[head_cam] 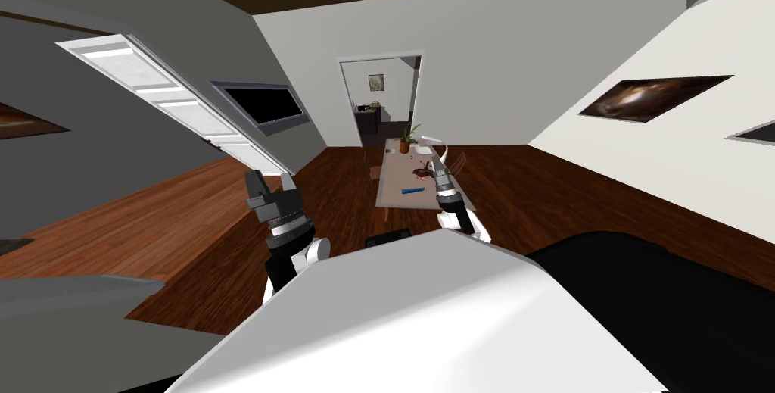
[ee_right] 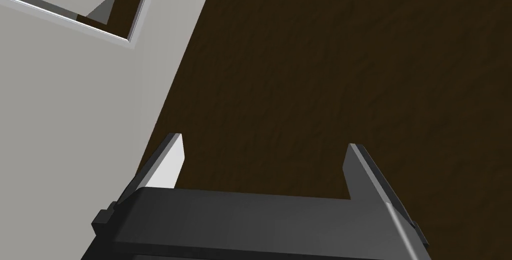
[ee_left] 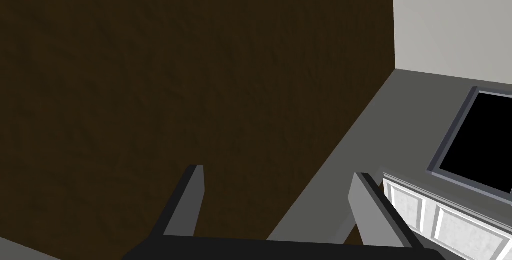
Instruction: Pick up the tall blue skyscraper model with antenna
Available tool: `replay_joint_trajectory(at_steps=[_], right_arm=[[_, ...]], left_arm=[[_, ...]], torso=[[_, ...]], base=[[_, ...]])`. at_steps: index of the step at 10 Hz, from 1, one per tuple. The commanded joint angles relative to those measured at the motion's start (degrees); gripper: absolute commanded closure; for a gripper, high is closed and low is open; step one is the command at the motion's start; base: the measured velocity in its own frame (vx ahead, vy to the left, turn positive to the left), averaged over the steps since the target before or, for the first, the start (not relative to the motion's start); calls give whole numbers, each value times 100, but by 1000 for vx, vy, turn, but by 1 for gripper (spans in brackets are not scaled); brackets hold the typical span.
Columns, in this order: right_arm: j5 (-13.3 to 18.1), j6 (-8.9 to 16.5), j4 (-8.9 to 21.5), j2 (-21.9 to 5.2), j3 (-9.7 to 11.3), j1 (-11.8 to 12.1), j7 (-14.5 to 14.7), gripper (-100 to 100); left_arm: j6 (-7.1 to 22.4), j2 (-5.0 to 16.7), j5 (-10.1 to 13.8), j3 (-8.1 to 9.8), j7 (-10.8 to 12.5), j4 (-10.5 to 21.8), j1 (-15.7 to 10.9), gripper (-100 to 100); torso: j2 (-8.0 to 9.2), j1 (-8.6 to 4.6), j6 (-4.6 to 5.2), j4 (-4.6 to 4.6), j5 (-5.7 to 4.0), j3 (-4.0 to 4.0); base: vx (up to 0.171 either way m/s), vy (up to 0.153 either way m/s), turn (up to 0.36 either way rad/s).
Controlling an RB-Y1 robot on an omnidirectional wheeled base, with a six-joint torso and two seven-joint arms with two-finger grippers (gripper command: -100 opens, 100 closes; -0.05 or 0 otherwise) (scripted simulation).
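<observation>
One table (head_cam: 397, 173), one blue model (head_cam: 412, 191) at its near end, one potted plant (head_cam: 409, 137) at its far end, left gripper (head_cam: 271, 180) and right gripper (head_cam: 448, 163) both spread, empty.

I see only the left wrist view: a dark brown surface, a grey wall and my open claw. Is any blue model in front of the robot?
Observer: Yes. In the head view a small blue model lies on the near end of a long table ahead.
Operator: Does the right claw hold something?
Observer: No. The right claw is open and holds nothing.
Operator: What else is on that table?
Observer: A potted plant stands at its far end.
</observation>
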Motion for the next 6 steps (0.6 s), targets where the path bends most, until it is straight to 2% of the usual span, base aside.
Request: replay_joint_trajectory(at_steps=[1, 4, 5, 6], right_arm=[[-114, 95, 113, -223, 32, -63, 286, -100], [-339, 295, 455, -635, 134, -187, 804, -100], [-339, 295, 455, -635, 134, -187, 876, -100], [-415, 380, 594, -774, 186, -223, 1086, -100]], left_arm=[[0, 0, 0, 0, 0, 0, 0, 0], [0, 0, 0, 0, 0, 0, 0, 0], [0, 0, 0, 0, 0, 0, 0, 0], [0, 0, 0, 1, 0, 0, 1, 0]], torso=[[0, 0, 0, 0, 0, 0], [0, -5, -1, 0, -1, 0], [-2, -7, -2, 0, -2, -1], [-2, -10, 5, 0, -2, -1]], base=[[-25, 37, 256], [-24, 27, 314], [-12, 11, 69], [-10, 16, 190]])
